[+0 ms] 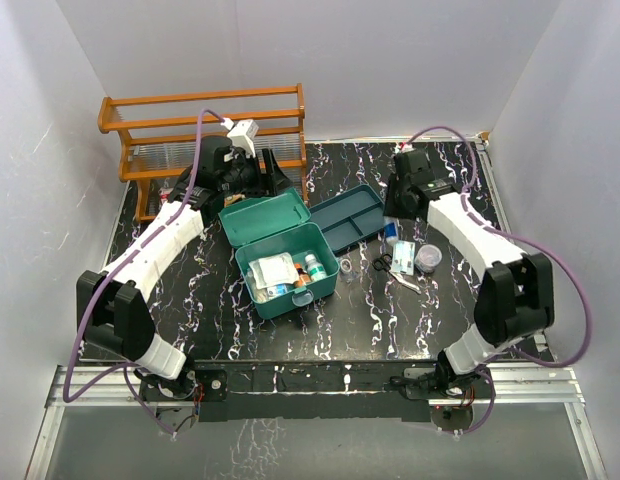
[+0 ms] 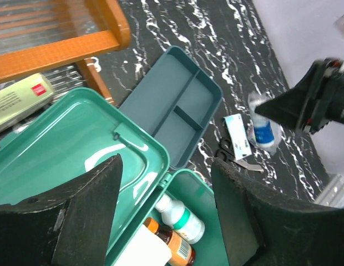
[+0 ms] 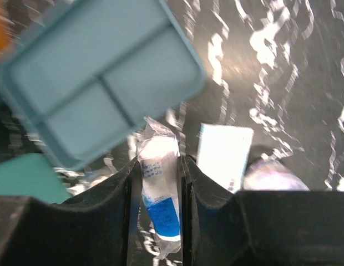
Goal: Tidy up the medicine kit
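Observation:
The teal-green medicine kit (image 1: 300, 285) stands open mid-table, lid (image 2: 66, 149) tipped back. Inside lie a white bottle with a green band (image 2: 182, 217), a brown bottle with an orange label (image 2: 175, 246) and white packets (image 1: 273, 269). My left gripper (image 2: 166, 205) is open and empty, hovering over the lid's hinge edge; it also shows in the top view (image 1: 262, 172). My right gripper (image 3: 156, 166) is shut on a white and blue wrapped roll (image 3: 160, 191), just right of the dark blue-teal tray (image 3: 100, 77), close above the table.
A brown wooden rack (image 1: 205, 135) stands at the back left, with a pale green box (image 2: 19, 102) beside it. Scissors (image 1: 382, 263), a white flat box (image 3: 223, 152), a round clear container (image 1: 427, 257) and a small cup (image 1: 346, 268) lie right of the kit.

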### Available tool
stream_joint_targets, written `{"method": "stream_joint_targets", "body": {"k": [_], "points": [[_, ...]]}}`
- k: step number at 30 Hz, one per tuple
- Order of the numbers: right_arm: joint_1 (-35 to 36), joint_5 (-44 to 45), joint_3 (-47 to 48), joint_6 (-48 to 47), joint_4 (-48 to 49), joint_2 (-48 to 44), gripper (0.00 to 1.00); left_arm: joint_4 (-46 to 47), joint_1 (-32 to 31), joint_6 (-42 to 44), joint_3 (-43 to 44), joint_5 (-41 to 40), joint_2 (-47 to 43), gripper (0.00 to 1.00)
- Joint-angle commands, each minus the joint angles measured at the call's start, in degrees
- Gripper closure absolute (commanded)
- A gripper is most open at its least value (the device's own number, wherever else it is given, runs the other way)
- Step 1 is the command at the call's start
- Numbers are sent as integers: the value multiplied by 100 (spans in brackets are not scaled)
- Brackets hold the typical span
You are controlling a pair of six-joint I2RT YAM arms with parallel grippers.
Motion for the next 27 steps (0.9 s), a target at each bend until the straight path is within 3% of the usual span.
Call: {"method": "stream_joint_targets", "body": {"k": [1, 6, 13, 21, 27], "points": [[-22, -1138, 468, 392, 1042, -659, 72, 303, 19, -162, 237, 815, -5, 35], [-18, -2324, 303, 1174, 2516, -1059, 71, 749, 14, -476, 123, 1747, -81, 32], [64, -3094, -145, 2578, 5008, -1202, 70, 1271, -109, -1026, 343, 2402, 183, 23], [246, -3583, -284, 3377, 6296, -1106, 70, 2168, -189, -1881, 442, 2520, 348, 19], [380, -3983, -292, 3426, 6628, -977, 71, 3389, -188, -2827, 409, 2867, 543, 26]]}}
